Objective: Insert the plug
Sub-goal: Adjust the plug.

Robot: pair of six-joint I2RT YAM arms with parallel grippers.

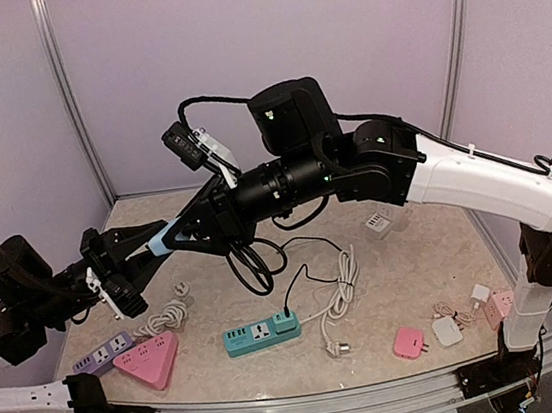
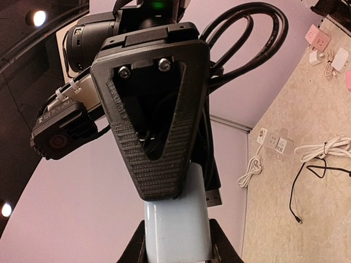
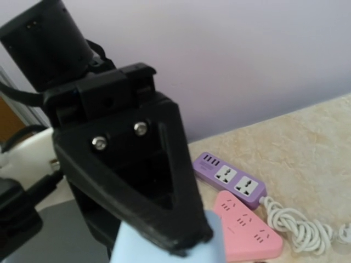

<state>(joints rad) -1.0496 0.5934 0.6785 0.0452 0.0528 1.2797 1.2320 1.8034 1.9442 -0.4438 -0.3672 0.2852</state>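
Pale-blue plug (image 2: 176, 222) clamped in left pincer (image 2: 180, 245); right pincer (image 1: 181, 233) at its tip, clamped on it too.

Beneath the left gripper (image 1: 165, 242), a purple strip (image 1: 103, 355) and a pink triangular strip (image 1: 150, 360) lie side by side on the desk (image 1: 376, 365), a coiled white cord (image 1: 165, 316) beside them. Far to its right sit a pink adapter (image 1: 408, 341) and a white adapter (image 1: 447, 330).
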